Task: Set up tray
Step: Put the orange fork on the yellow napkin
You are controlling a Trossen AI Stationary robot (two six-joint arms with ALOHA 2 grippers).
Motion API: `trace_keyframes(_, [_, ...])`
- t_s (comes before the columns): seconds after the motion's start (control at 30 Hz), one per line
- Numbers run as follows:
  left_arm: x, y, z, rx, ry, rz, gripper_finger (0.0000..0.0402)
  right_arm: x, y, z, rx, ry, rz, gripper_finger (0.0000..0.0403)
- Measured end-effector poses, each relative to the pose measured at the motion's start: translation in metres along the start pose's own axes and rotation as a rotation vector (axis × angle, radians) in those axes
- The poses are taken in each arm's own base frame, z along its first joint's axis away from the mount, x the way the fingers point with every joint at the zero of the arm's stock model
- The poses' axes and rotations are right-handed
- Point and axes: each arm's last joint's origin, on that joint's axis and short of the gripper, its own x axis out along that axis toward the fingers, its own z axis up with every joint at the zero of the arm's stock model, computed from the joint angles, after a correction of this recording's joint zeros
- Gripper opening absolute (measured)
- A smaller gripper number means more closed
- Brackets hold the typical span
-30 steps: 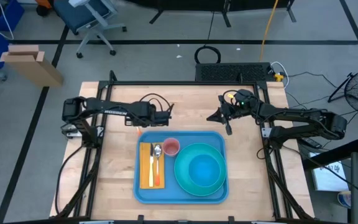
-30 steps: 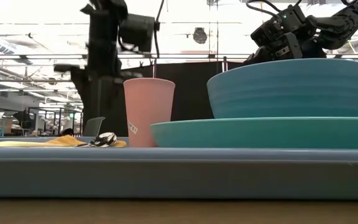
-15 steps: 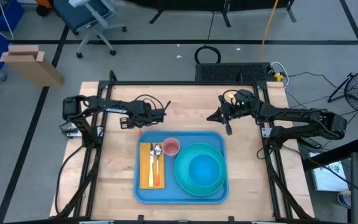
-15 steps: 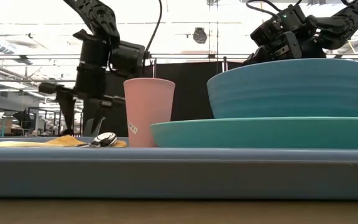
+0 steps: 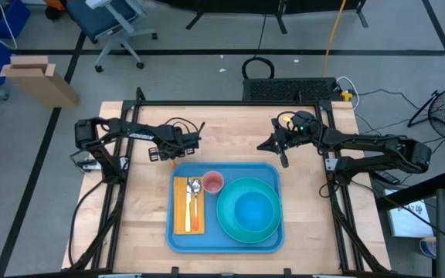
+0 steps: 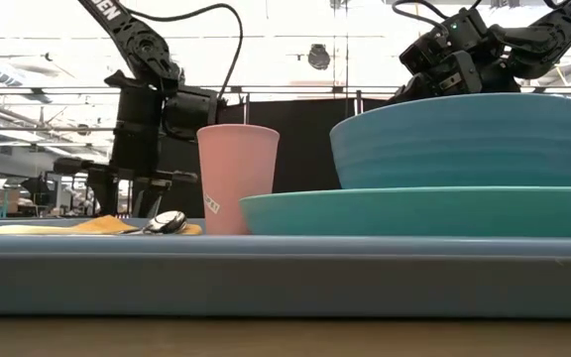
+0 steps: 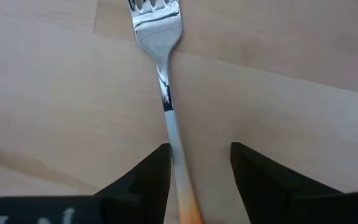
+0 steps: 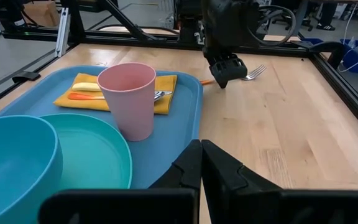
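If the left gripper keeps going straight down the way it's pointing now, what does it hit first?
Most likely the fork lying on the table just outside the tray. The left gripper points down with the orange-ended handle between its open fingers, nearer one of them. Below that is only the wood.

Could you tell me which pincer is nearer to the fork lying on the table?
The left. The left pincer is right over the fork, its fingers either side of the handle. The right pincer hangs shut across the table, beyond the tray's far right corner.
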Motion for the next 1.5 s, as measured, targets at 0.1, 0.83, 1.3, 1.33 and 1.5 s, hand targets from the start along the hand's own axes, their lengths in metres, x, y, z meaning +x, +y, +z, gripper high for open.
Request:
trace_keyframes(0.1, [0.003, 0.001, 0.0, 0.011, -0.001, -0.003, 0.0161, 0.0, 0.0, 0.0, -0.003, -0.001, 0.0, 0.0])
trace_keyframes(0.83, [-0.022, -0.009, 0.007, 0.181, -0.162, -0.134, 0.013, 0.0, 0.0, 0.0, 0.002, 0.0, 0.0, 0.0])
trace_keyframes(1.3, [-0.003, 0.005, 0.011, 0.116, -0.005, -0.083, 0.0132, 0.0, 0.0, 0.0, 0.003, 0.0, 0.001, 0.0])
trace_keyframes(1.33, [-0.002, 0.005, 0.011, 0.114, -0.007, -0.094, 0.0132, 0.0, 0.0, 0.0, 0.003, 0.0, 0.0, 0.0])
trace_keyframes(1.5, [-0.001, 0.006, 0.01, 0.126, -0.023, -0.096, 0.0132, 0.0, 0.0, 0.0, 0.004, 0.001, 0.001, 0.0])
